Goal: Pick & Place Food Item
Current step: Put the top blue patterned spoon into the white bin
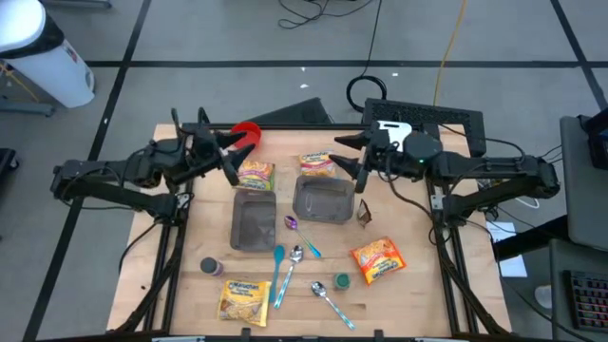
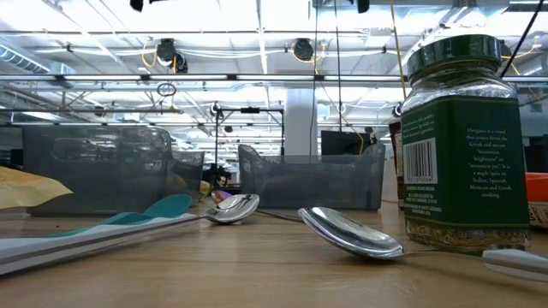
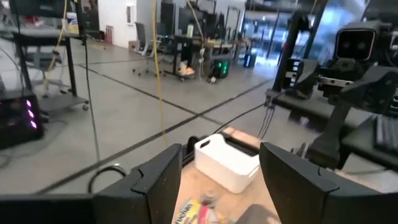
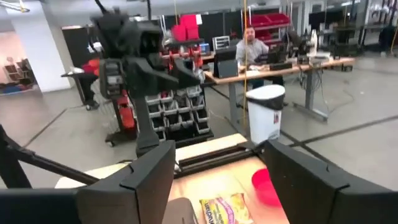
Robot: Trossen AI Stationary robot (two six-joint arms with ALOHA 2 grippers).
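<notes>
At the near edge of the desk (image 1: 190, 313), a yellow noodle packet (image 1: 241, 297) is seen flat, with a small dark jar (image 1: 211, 268) just beside it. A teal-handled spoon (image 1: 278, 269), two metal spoons (image 1: 328, 297) and a green-lidded jar (image 1: 341, 281) are grouped near the middle of that edge. An orange noodle packet (image 1: 378, 259) lies well apart to the right.

Farther in, two grey bins are placed side by side: the left bin (image 1: 254, 220) and the right bin (image 1: 323, 200). Both appear empty. A purple spoon (image 1: 293, 224) lies between them and the near group.

At the far side, a noodle packet (image 1: 256, 174) lies just behind the left bin and a second packet (image 1: 316, 163) just behind the right bin. A red bowl (image 1: 246, 135) is set at the far left corner.

The left hand (image 1: 228, 157) is held above the desk near the first far packet; its jaws are spread wide and nothing is gripped. The right hand (image 1: 353, 157) is held near the second far packet, likewise spread wide and empty. No food item has yet been placed in a bin.

Risks are judged as follows:
- A flat, glossy packet may slip from the fingers if only its edge is caught.
- A descent close to a bin wall may push the bin.
- The two hands are near each other; a simultaneous reach toward the centre may cause a collision
</notes>
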